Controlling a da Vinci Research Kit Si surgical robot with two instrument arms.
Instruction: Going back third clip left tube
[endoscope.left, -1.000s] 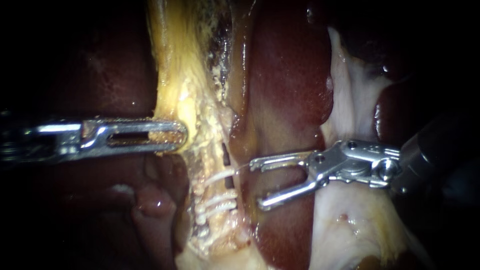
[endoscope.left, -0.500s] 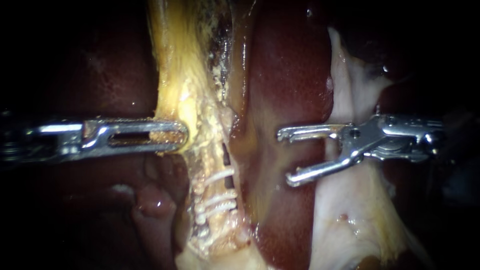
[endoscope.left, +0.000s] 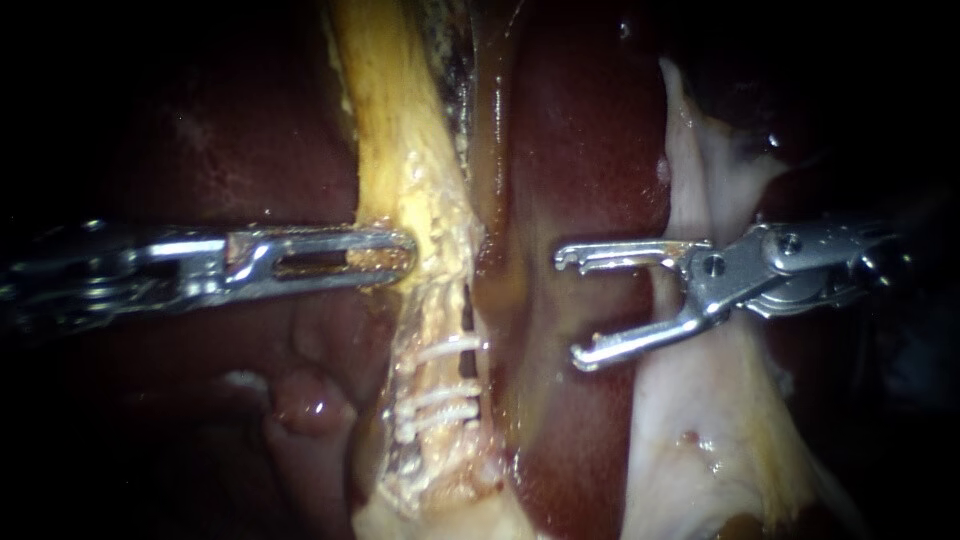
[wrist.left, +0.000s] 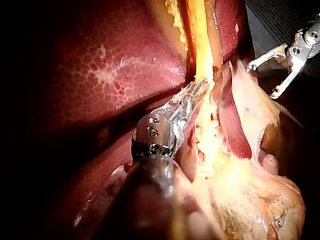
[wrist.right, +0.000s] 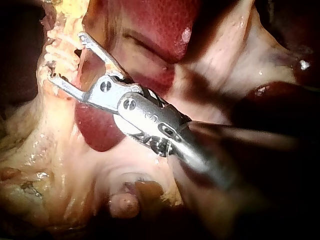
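Note:
A pale, crusted tube (endoscope.left: 425, 330) runs down the middle of the endoscope view with three white clips (endoscope.left: 440, 395) across its lower part. My left instrument (endoscope.left: 398, 252) comes in from the left, its slotted jaws shut on the yellow tissue (endoscope.left: 385, 120) just above the clips. The left wrist view shows the same hold, left instrument (wrist.left: 194, 94). My right instrument (endoscope.left: 570, 308) lies to the right of the tube over the liver (endoscope.left: 580, 150), jaws open and holding nothing. In its own view the right instrument (wrist.right: 67, 56) has its open tips close to the clipped tube (wrist.right: 55, 62).
Dark red liver lobes lie on both sides of the tube. Pale whitish tissue (endoscope.left: 700, 420) spreads under the right instrument's shaft. A small pink nub (endoscope.left: 305, 400) sits lower left of the clips. My right instrument (wrist.left: 262, 80) also shows open beyond the tissue in the left wrist view.
My right instrument drew back to the right, away from the clipped tube, jaws still open. My left instrument shifted right, carrying the yellow tissue with it.

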